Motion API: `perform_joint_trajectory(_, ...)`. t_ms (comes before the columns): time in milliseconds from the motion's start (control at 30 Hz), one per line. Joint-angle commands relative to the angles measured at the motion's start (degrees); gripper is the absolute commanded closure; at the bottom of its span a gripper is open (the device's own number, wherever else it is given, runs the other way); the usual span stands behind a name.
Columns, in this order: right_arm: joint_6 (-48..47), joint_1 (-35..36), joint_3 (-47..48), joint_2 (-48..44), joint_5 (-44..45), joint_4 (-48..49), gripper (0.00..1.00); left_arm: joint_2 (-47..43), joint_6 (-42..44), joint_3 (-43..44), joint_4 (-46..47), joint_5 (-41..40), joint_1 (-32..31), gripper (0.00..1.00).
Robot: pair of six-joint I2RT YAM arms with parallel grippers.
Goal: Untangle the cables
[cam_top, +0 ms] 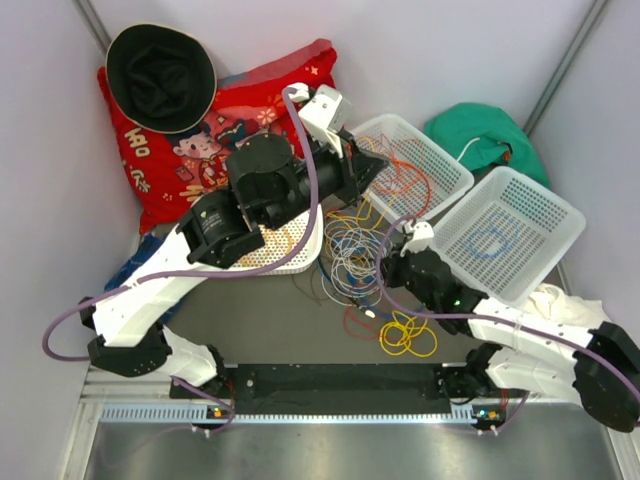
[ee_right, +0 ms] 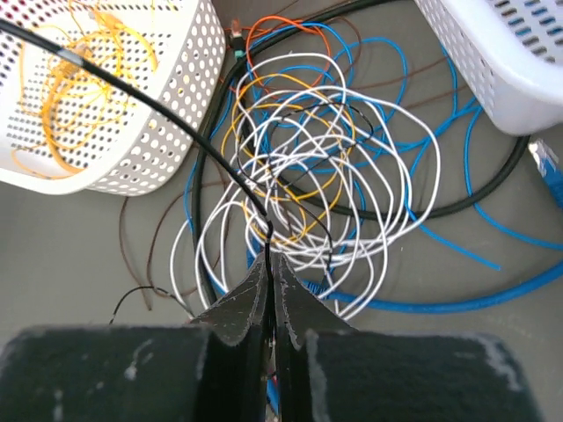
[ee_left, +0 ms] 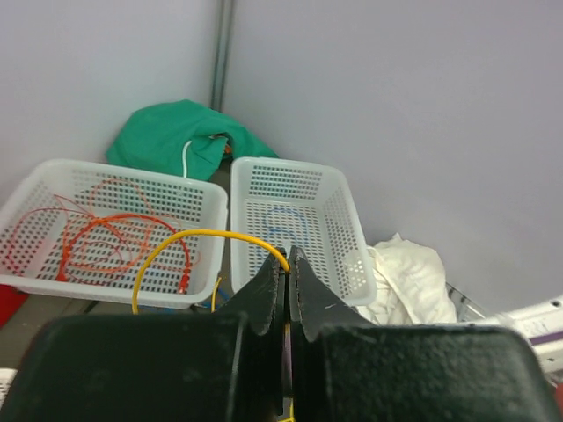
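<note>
The main tangle (ee_right: pixel 352 176) sits on the table (ee_right: pixel 70 246) between the white baskets. It's mostly white loops, with blue, orange and brown threaded through.

Our right gripper (ee_right: pixel 268 257) is pinched tight on a thin black wire (ee_right: pixel 149 110). That wire runs up and left across the basket of yellow wires (ee_right: pixel 176 79). A thicker black cable (ee_right: pixel 201 176) and a blue cable (ee_right: pixel 457 303) curl around the pile, so it's pretty crowded in there.

Our left gripper (ee_left: pixel 287 262) hangs over the other two baskets, clamped on a yellow wire (ee_left: pixel 176 239). It loops out in front of the left basket (ee_left: pixel 35 189), which holds red and orange wires (ee_left: pixel 106 242). The right basket (ee_left: pixel 339 189) has a blue coil (ee_left: pixel 281 224) in it. We've got a green cloth (ee_left: pixel 167 132) behind those two and a white cloth (ee_left: pixel 409 277) off to the right.

A loose yellow coil (cam_top: pixel 408 336) lies near the arm bases. A red pillow (cam_top: pixel 240 120) with a black hat (cam_top: pixel 160 72) on it fills the back left corner.
</note>
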Motion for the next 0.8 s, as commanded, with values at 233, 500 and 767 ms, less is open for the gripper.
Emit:
perform_joint_trajectory(233, 12.6, -0.3, -11.4, -8.5, 1.1, -7.7, 1.00, -1.1, 11.6, 6.8, 6.9, -11.4, 0.3, 1.00)
perform_joint_trajectory(500, 13.2, -0.3, -11.7, -9.6, -0.3, -9.5, 0.67, -1.1, 15.1, 7.2, 6.3, -16.3, 0.4, 1.00)
perform_joint_trajectory(767, 9.0, -0.3, 8.4, -9.4, 0.3, -29.7, 0.26, 2.8, 11.2, 5.7, -3.0, -23.3, 4.3, 1.00)
